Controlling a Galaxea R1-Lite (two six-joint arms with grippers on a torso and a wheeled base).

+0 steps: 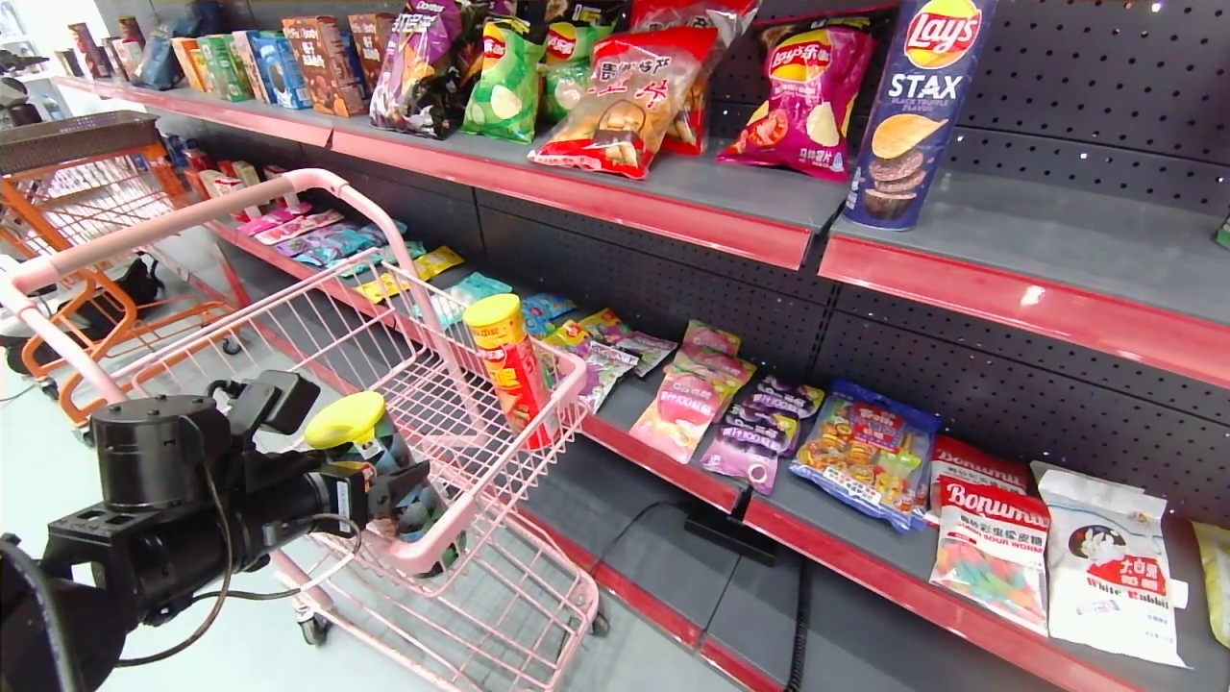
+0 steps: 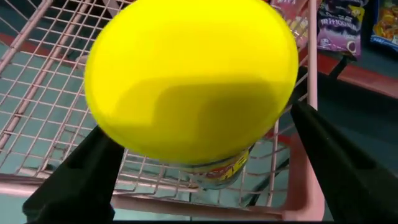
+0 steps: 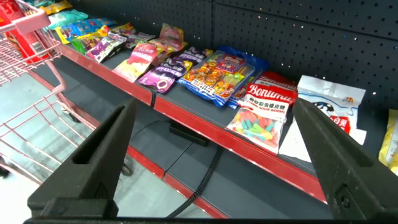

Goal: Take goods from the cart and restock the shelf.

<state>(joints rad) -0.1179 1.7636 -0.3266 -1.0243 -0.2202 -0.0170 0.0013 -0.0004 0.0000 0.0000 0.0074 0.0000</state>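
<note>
Left arm: comes in low from my left, wrist about level, forearm pointing at the near corner of the pink cart [image 1: 459, 524].
Left fingers [image 1: 399, 478]: wide open, one on each side of a yellow-lidded can [image 2: 193, 81] just under the lid.
Yellow-lidded can: roughly upright at the cart's near corner, lid above the rim, lower body behind the pink bar. I cannot tell whether its base rests on the wire.
Second can [image 1: 509, 370]: red with a yellow lid, leaning against the cart's far side next to the shelf.
Right fingers [image 3: 339, 158]: spread wide with nothing between them, out over the floor and facing the lower shelf [image 3: 205, 127].
Lower shelf: flat candy bags [image 1: 870, 447] lying in a row along it.
Upper shelf [image 1: 1019, 303]: crisp bags, and a tall blue tube [image 1: 913, 115] standing near its edge.
</note>
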